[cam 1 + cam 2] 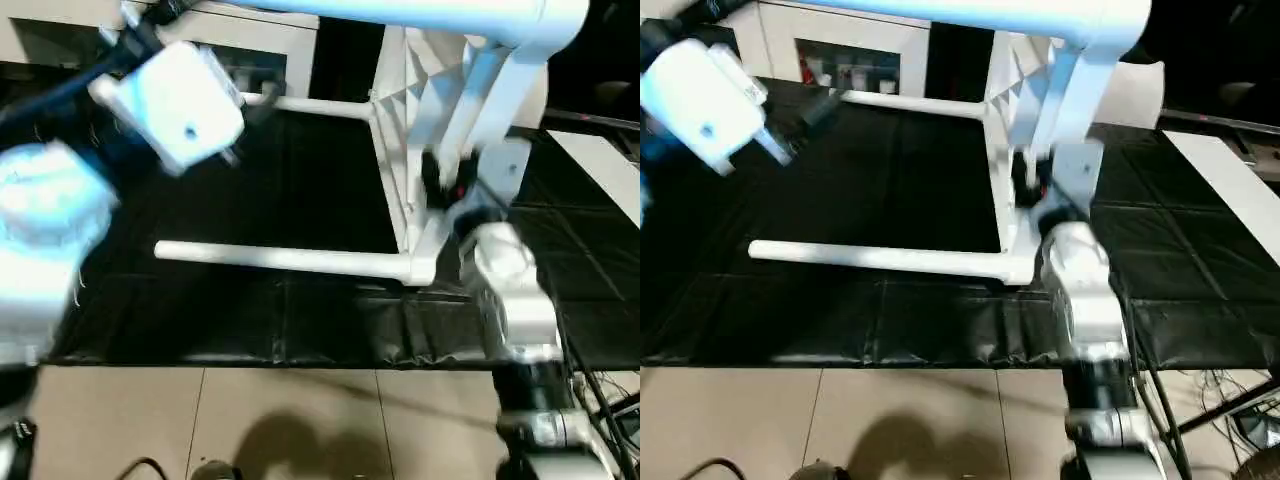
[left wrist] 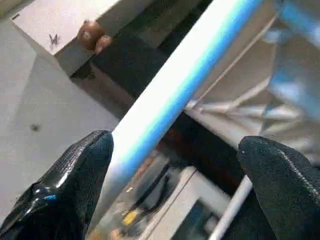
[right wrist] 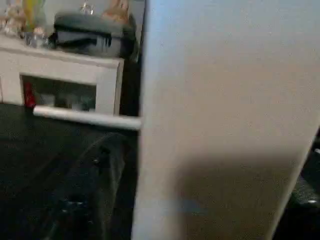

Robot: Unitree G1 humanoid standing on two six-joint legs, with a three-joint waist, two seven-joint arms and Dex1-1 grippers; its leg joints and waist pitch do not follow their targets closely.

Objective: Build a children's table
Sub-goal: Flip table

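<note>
- Standing on its edge on the black mat (image 1: 300, 310), the tabletop (image 1: 400, 150) faces its ribbed underside toward the robot's left — a pose that leaves the corner sockets reachable from the side.
- Three legs already seated and sticking out sideways: the lower leg (image 1: 280, 258) runs just above the mat near its front edge, the far leg (image 1: 315, 105) toward the back edge, the upper leg (image 1: 420, 15) high across the top of the scene.
- Right gripper (image 1: 1032, 185) sits low against the tabletop's rim, near the front corner, probably to steady the upright piece; whether its jaws are open or clamped on the rim I cannot tell.
- Left gripper (image 2: 175, 165) is raised at the upper leg, jaws spread wide with the leg still beyond the fingertips (image 2: 87, 160) — not yet squeezing.
- Likely intent: catch the upper leg to press or turn the assembly.
</note>
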